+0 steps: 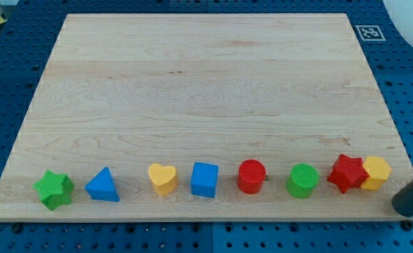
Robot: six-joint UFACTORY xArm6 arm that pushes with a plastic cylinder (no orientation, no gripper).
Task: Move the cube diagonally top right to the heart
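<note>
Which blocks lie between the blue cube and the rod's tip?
In the camera view: red cylinder, green cylinder, red star, yellow block, between blue cube and my tip.

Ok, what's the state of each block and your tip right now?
green star: far left, apart
blue triangle: apart
yellow heart: beside cube, small gap
blue cube: unmoved in row
red cylinder: upright
green cylinder: upright
red star: touching yellow block
my tip: right of row
</note>
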